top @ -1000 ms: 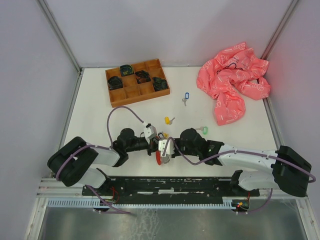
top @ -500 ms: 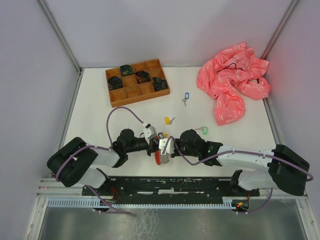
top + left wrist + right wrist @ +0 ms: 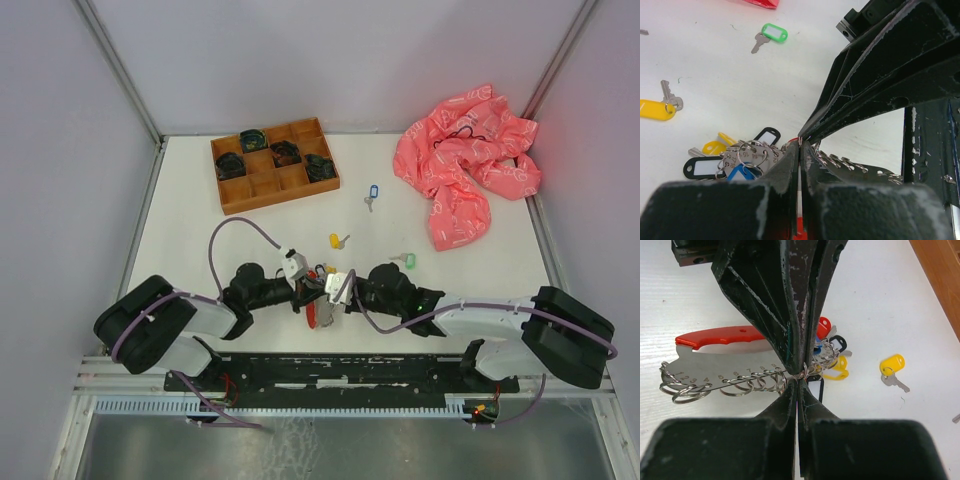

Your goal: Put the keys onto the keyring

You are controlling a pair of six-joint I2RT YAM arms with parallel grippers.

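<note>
Both grippers meet tip to tip, near-centre of the table (image 3: 200, 230). The left gripper (image 3: 800, 149) and right gripper (image 3: 797, 386) are each pressed together, pinching the keyring (image 3: 801, 373) from opposite sides, with the key bunch (image 3: 829, 351) lying against it. The nearest loose one is the yellow key (image 3: 338, 240). It's just beyond the bunch toward the far edge, roughly between the arms, marginally right-arm side, long axis left-right, blade pointing right. The green key (image 3: 404, 260) sits beside the right arm, and the blue key (image 3: 372, 193) is farther back.
</note>
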